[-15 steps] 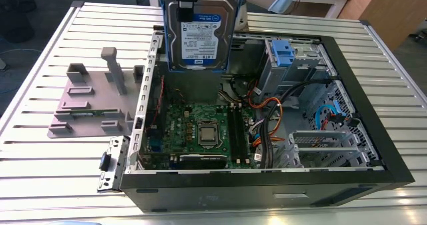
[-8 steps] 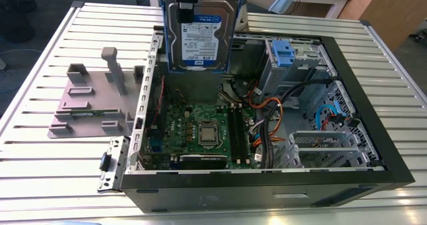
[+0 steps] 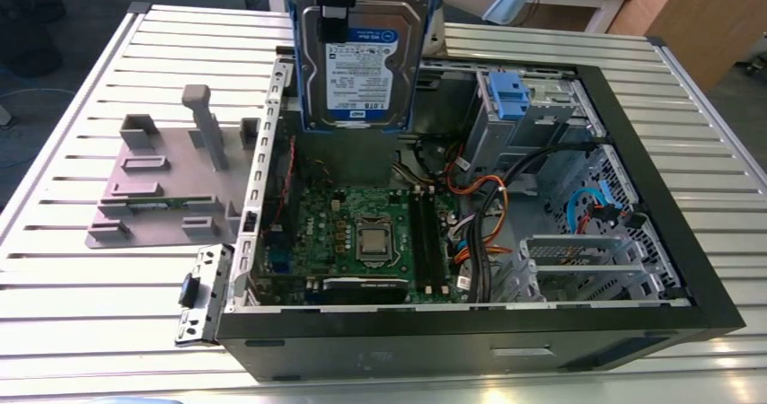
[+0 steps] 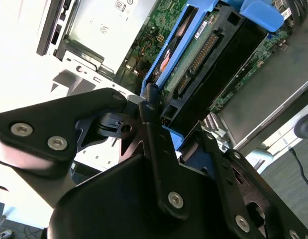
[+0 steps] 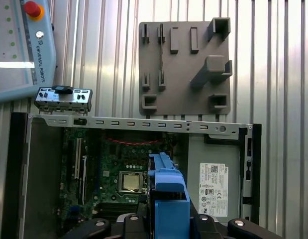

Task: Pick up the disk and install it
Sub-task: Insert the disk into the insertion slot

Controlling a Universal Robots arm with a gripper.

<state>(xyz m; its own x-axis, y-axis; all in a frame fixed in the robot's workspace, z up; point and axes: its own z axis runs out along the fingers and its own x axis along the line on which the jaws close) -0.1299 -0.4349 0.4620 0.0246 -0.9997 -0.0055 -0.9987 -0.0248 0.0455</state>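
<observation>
Fingers (image 4: 154, 132) are clamped on the disk (image 3: 359, 54) by its blue bracket (image 5: 166, 199), holding it upright with the label facing the camera, at the upper centre of the exterior view, over the open computer case (image 3: 419, 350) on the slatted counter (image 3: 72, 314).

The gripper (image 3: 338, 25) grips the disk (image 3: 359, 67) at its upper edge, with one dark finger (image 3: 337, 4) flat against the label face. The disk hangs upright below the fingers in its blue frame, over the open computer case (image 3: 419, 355). Farther below the fingers lies the green circuit board (image 3: 359, 229). To the exterior view's left of the fingers, a grey holder plate (image 3: 162, 188) sits on the slatted table (image 3: 84, 332).
</observation>
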